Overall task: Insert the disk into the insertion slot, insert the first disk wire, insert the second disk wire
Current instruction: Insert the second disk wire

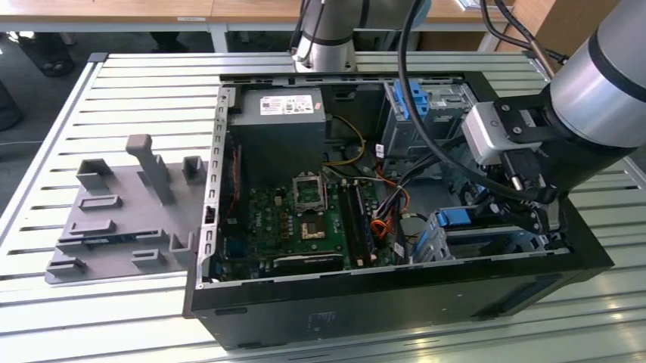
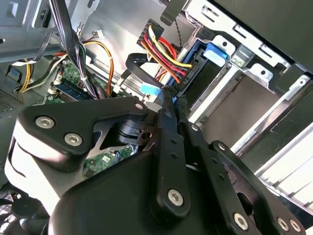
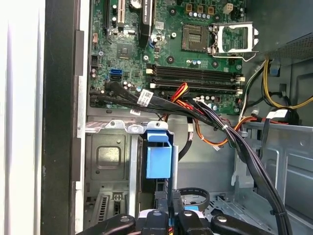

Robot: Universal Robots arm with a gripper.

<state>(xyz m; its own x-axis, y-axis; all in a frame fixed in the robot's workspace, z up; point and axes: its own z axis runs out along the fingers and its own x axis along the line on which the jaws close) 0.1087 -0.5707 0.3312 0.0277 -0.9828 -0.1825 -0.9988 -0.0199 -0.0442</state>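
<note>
Gripper closed on wire connector at disk end inside slot; judgement: align plug square, push gently

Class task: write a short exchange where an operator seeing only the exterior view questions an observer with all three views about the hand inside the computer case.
Operator: What lies right at the hand?
Observer: In the second wrist view, a light blue connector on a flat black cable lies beside the hand.
Operator: Any power lead near the disk?
Observer: A red, yellow and black wire bundle ends at a black plug beside the disk's blue carrier.
</note>
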